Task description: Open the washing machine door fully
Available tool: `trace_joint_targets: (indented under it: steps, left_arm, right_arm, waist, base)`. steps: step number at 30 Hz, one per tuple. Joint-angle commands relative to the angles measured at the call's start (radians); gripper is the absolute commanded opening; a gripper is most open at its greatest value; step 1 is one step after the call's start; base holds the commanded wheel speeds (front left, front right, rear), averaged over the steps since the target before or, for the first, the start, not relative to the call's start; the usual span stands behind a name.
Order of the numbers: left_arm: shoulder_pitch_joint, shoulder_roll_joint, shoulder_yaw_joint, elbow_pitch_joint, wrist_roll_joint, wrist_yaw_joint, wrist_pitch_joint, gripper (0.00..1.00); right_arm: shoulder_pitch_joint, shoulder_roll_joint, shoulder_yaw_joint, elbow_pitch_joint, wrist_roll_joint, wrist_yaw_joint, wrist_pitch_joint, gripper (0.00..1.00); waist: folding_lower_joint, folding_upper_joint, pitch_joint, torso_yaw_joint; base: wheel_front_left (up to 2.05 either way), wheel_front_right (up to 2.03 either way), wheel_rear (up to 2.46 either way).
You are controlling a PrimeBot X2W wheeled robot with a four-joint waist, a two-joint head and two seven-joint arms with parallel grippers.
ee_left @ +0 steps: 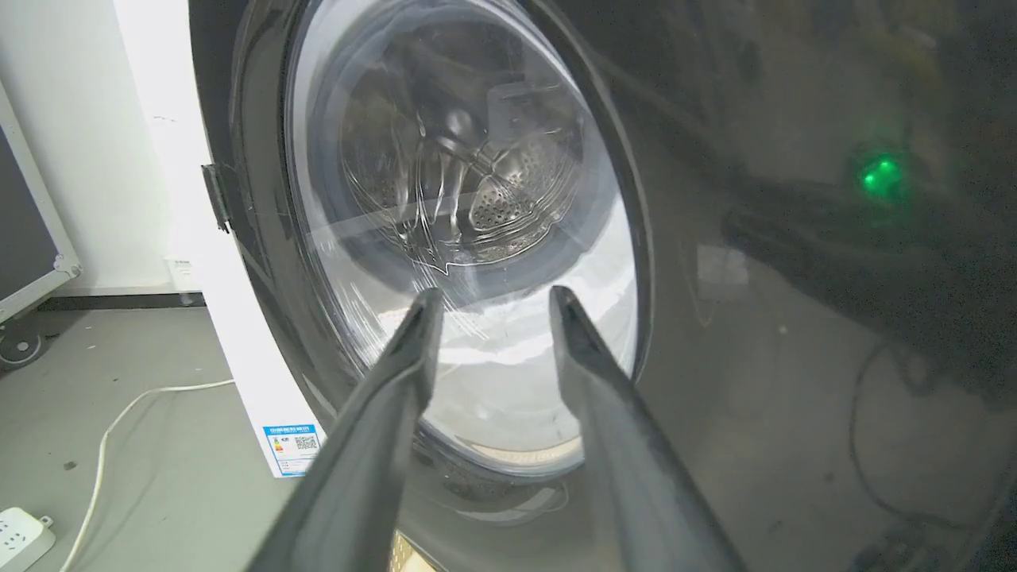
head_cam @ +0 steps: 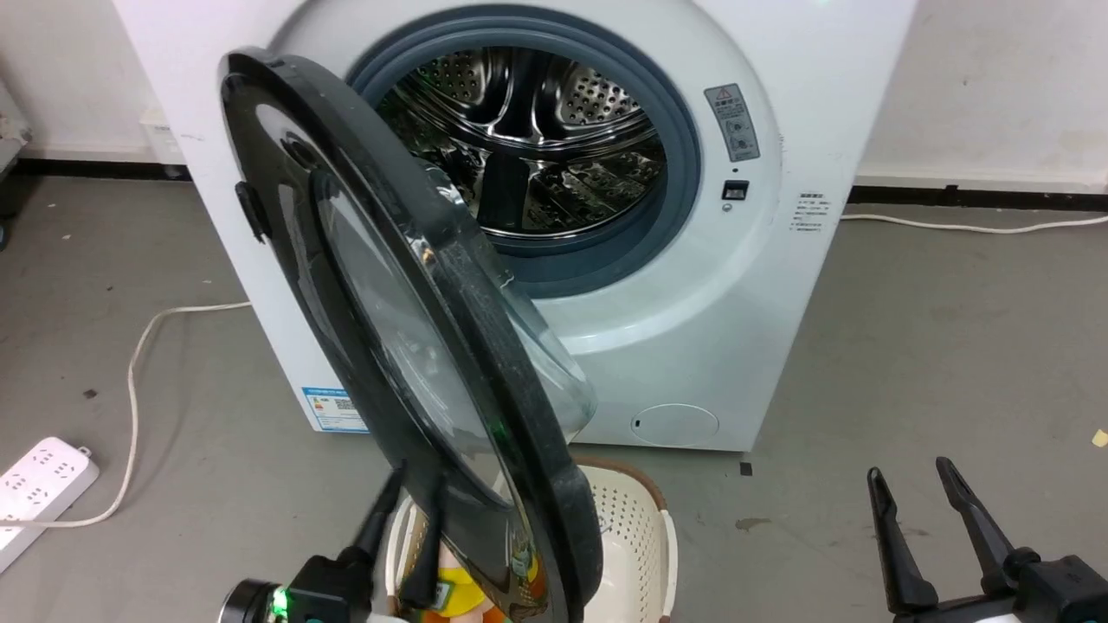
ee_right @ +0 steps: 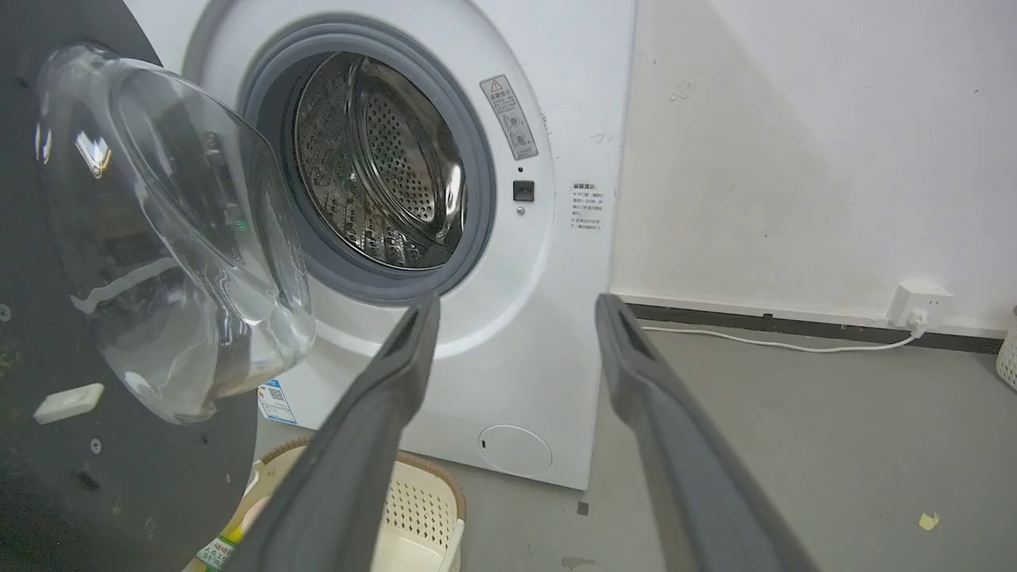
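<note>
The washing machine door (head_cam: 407, 285) stands partly open at centre frame, the left gripper (head_cam: 420, 484) by its lower outer face and the right gripper (head_cam: 909, 469) at lower right, both with fingers spread and empty.

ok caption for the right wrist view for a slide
Open right gripper facing the washing machine, its door standing open near a white basket.

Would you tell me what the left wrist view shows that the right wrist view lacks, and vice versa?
Left wrist view: the glossy outer face of the washing machine door, its side tab, the open left gripper, a power strip. Right wrist view: the door's inner side, the open right gripper, a wall socket, the round white flap. Shared: steel drum, blue label.
</note>
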Motion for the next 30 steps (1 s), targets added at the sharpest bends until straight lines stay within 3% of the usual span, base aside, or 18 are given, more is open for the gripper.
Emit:
trace_joint_targets:
  steps: [1, 9, 12, 15, 20, 30]
  left_arm:
    - [0.012, 0.001, 0.0, -0.014, 0.003, 0.0, -0.005, 0.0]
    - [-0.024, 0.001, 0.038, -0.193, -0.06, 0.054, -0.005, 0.0]
    - [-0.086, 0.001, 0.034, -0.392, -0.067, 0.103, -0.005, 0.0]
    - [-0.117, 0.001, 0.004, -0.463, -0.062, 0.114, -0.005, 0.0]
    - [-0.133, 0.001, -0.079, -0.478, -0.028, 0.102, -0.005, 0.0]
    - [-0.097, 0.001, -0.299, -0.379, -0.021, 0.03, -0.004, 0.0]
  right_arm:
    - [0.004, 0.007, -0.005, -0.001, -0.006, 0.001, -0.005, 1.0]
    - [-0.004, 0.015, -0.011, 0.005, -0.009, 0.001, -0.005, 1.0]
    - [-0.011, 0.018, -0.01, 0.01, -0.01, 0.001, -0.005, 1.0]
    - [-0.015, 0.019, -0.009, 0.013, -0.011, 0.001, -0.005, 1.0]
    - [-0.02, 0.021, -0.003, 0.019, -0.011, 0.001, -0.005, 1.0]
    - [-0.019, 0.023, -0.005, 0.023, -0.008, 0.001, -0.005, 1.0]
  waist:
    - [0.0, 0.0, -0.001, 0.004]
    - [0.0, 0.0, -0.005, 0.019]
    - [0.0, 0.0, -0.007, 0.019]
    - [0.0, 0.0, -0.007, 0.017]
    - [0.0, 0.0, -0.009, 0.014]
    - [0.0, 0.0, -0.01, 0.018]
  base:
    - [0.0, 0.0, 0.0]
    - [0.0, 0.0, 0.0]
    - [0.0, 0.0, 0.0]
    - [0.0, 0.0, 0.0]
    - [0.0, 0.0, 0.0]
    - [0.0, 0.0, 0.0]
